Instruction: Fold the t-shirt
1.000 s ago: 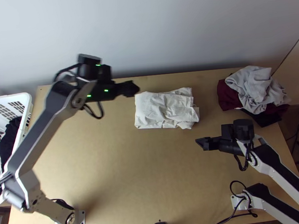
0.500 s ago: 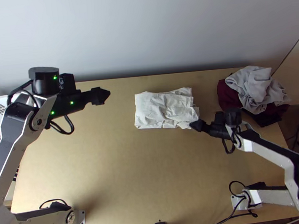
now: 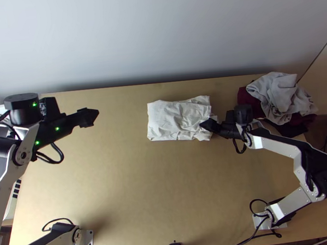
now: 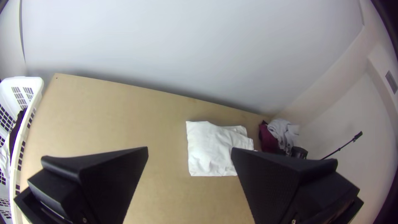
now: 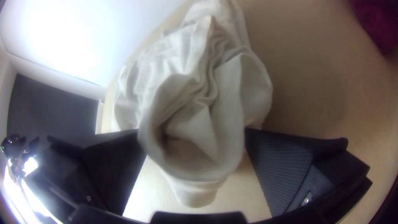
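Note:
My left gripper (image 3: 95, 114) hangs over the table's far left part, well away from the cloth. In the left wrist view that left gripper (image 4: 189, 155) is open and empty. The white t-shirt (image 3: 175, 120) lies folded into a wrinkled rectangle near the table's far edge. At its right end is my right gripper (image 3: 204, 124). In the right wrist view this right gripper (image 5: 192, 135) stands open, with a bunched, curled end of the t-shirt (image 5: 215, 103) between its two fingers. Whether both fingers touch the cloth, I cannot tell.
A pile of grey and dark red cloths (image 3: 277, 97) lies at the table's far right corner, close to the right arm. A white basket (image 4: 18, 153) with dark and white cloth stands beyond the table's left edge. Bare tabletop (image 3: 146, 184) spreads in front of the t-shirt.
The left arm has swung left, away from the t-shirt. My right gripper has moved up the picture and slightly left to the t-shirt's right end. The t-shirt lies nearly the same, its right end slightly shifted.

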Robot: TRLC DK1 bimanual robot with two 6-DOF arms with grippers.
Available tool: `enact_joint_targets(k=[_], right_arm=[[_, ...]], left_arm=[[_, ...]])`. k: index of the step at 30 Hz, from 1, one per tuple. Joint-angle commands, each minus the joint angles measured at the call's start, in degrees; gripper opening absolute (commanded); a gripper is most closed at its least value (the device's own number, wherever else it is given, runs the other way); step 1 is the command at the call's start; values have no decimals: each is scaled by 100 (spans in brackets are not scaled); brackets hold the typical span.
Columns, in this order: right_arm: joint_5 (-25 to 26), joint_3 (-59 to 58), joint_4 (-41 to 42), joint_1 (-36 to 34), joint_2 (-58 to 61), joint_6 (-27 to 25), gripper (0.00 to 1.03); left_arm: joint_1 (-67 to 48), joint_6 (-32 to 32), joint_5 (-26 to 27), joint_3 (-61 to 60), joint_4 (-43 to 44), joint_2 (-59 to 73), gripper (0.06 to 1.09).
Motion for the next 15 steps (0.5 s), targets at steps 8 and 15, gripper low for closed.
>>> enact_joint_targets(k=[8,15], right_arm=[[-2,1499,-385,463,1401,50,98],[7,2378,-1141,630,1893,-381,75]], left_arm=[[712,261,-12,-568,109,-482,103],[905,428,-12,-841,109,-597,103]])
